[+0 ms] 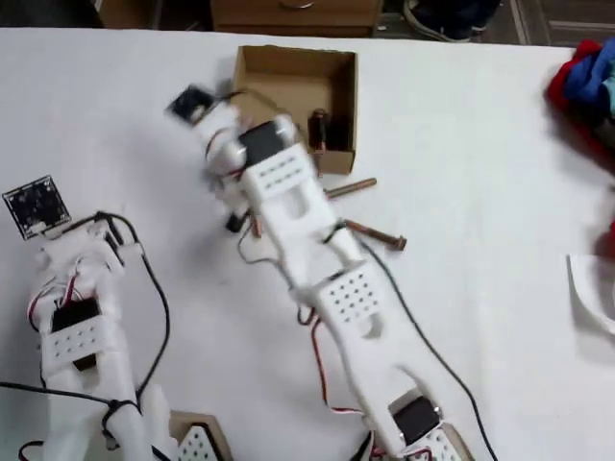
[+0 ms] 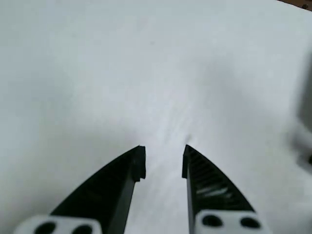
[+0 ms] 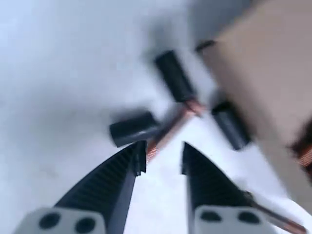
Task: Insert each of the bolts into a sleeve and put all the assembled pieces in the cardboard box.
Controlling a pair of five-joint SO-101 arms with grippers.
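Black fingers (image 3: 122, 185) of the right hand (image 3: 160, 158) stand a little apart with nothing between them, low over the white counter (image 3: 58, 58). Just ahead of their tips lies a copper bolt (image 3: 170, 127), its shank pointing back toward the gap and its head turned away from the hand. A near sleeve (image 3: 134, 129), black and stubby, lies just beside that shank, close to one fingertip. A far sleeve (image 3: 174, 75) lies beyond the bolt's head, and a third sleeve (image 3: 229, 124) lies by the wall of the cardboard box (image 3: 263, 63), which stands ahead of the hand and off to one side. From above, the box holds a dark sleeve with copper showing, an assembled piece (image 1: 317, 130), against the wall nearest the right arm (image 1: 317, 250). Two loose bolts (image 1: 351, 187) lie on the counter behind the hand, just beside that arm. Well away from the box, the left hand (image 2: 163, 161) hangs over bare counter, its fingers slightly parted and empty.
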